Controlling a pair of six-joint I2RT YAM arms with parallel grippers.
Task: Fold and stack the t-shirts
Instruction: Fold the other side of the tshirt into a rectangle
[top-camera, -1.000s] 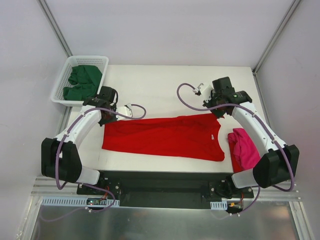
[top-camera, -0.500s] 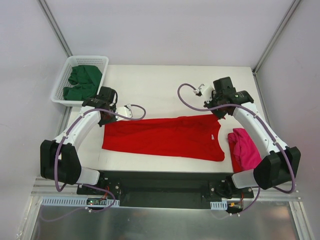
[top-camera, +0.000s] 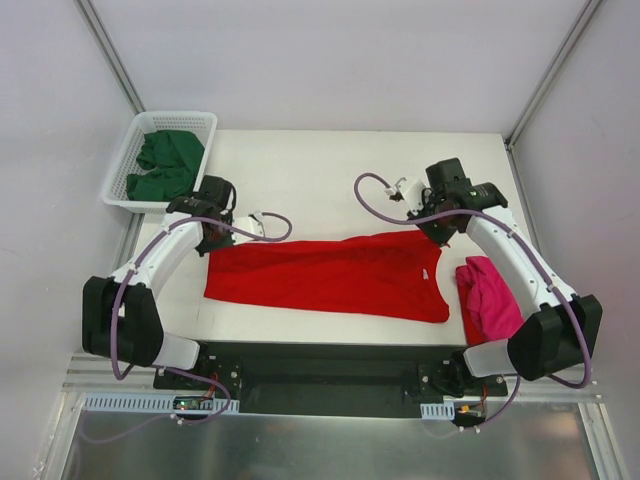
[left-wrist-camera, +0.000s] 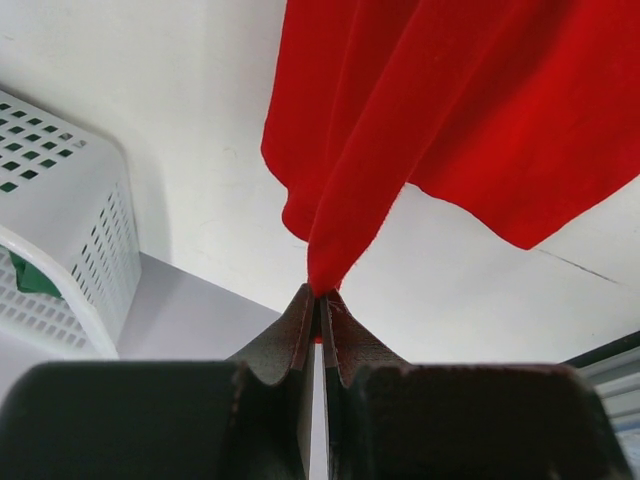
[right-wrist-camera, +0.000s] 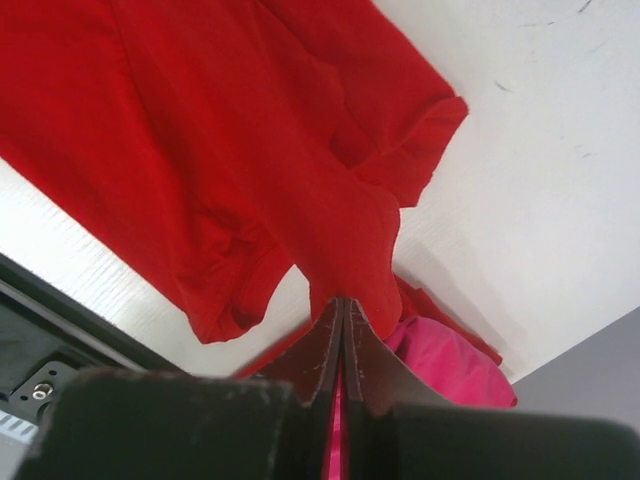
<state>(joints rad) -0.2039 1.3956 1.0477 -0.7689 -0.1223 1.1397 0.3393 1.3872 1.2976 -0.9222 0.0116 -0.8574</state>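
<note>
HOLD: pinching far edge of bright red cloth t-shirt (top-camera: 330, 275) with left gripper (left-wrist-camera: 318, 300) and right gripper (right-wrist-camera: 343, 305), both clamped tight on the cloth, likely to carry that edge over for a fold | WHERE: spread across white table (top-camera: 330, 170), just beside magenta-pink cloth t-shirt (top-camera: 490, 295) at right | CHANGE: right end shifted slightly nearer than a second ago, left end unmoved

No readable text, labels, or numbers anywhere

Overhead camera looks down on the table (top-camera: 330, 180); close wrist views, perhaps tilted, share the red t-shirt (top-camera: 320, 275).
</note>
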